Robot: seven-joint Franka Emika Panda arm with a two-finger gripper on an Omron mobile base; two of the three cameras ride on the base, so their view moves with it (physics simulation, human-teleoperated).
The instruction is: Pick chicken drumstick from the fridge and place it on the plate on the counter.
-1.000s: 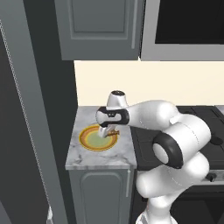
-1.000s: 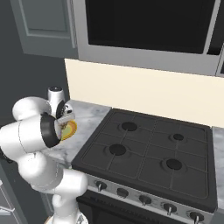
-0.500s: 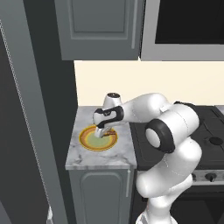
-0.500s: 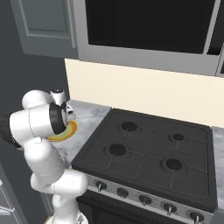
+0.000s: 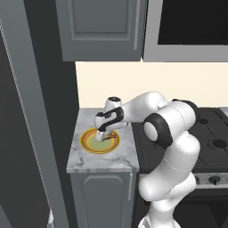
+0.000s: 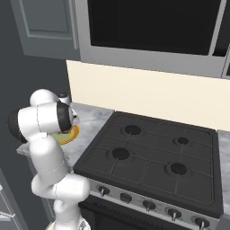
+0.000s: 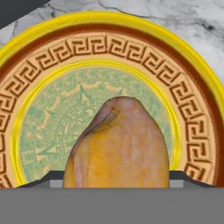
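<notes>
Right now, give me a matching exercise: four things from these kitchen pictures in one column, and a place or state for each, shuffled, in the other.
Things:
1. chicken drumstick
2. plate
3. stovetop
4. counter

Places or states:
A. black, with four burners, beside the marble slab
B. held between the tips of the claw, over the green centre
C. white-grey veined slab on a grey cabinet
D. resting on the marble, yellow rim

Pairs: 1-B, 2-D, 3-A, 4-C
</notes>
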